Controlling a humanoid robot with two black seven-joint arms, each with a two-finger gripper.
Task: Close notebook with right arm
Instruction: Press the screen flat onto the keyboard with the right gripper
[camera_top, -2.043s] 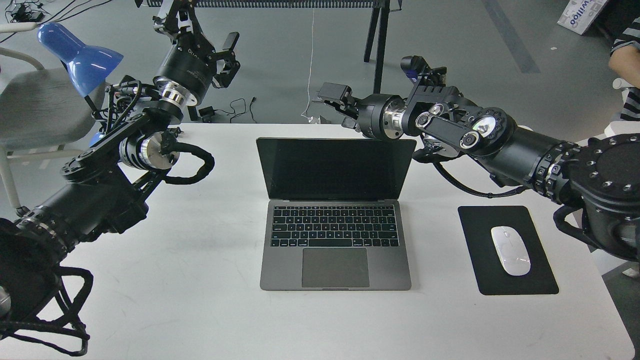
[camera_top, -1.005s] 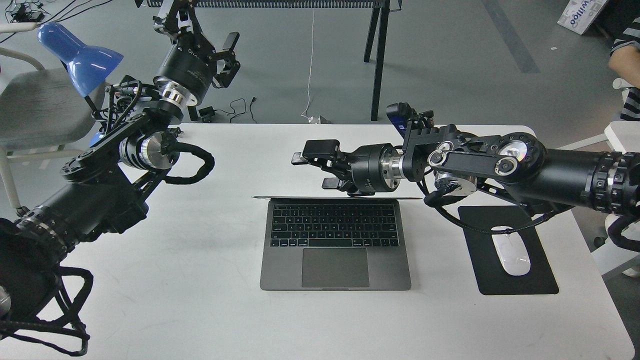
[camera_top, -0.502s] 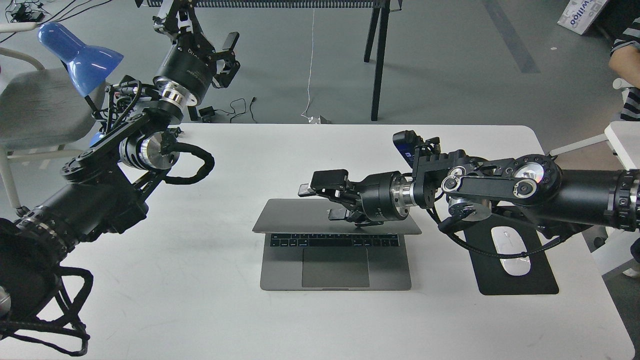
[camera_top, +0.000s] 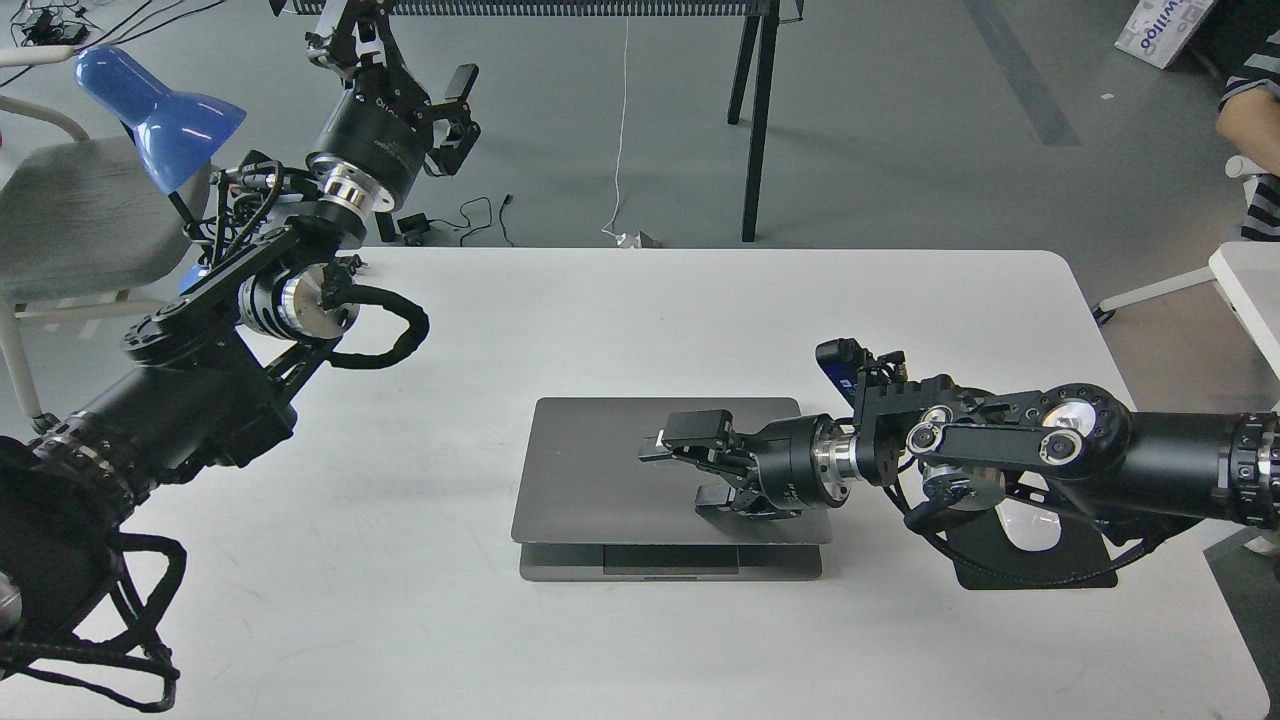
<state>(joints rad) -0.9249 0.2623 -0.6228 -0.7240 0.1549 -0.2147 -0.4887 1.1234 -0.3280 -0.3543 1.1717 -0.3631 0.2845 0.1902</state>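
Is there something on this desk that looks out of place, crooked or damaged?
Nothing looks damaged or spilled. The laptop lies square on the white table, its lid almost down; a strip of the base and trackpad shows at the front edge. The right gripper, fingers apart, is over the lid. The right arm hides most of the mouse on the mouse pad.

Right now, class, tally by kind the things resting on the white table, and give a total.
Notebook: 1
Mouse pad: 1
Mouse: 1, mostly hidden behind the right arm
Total: 3
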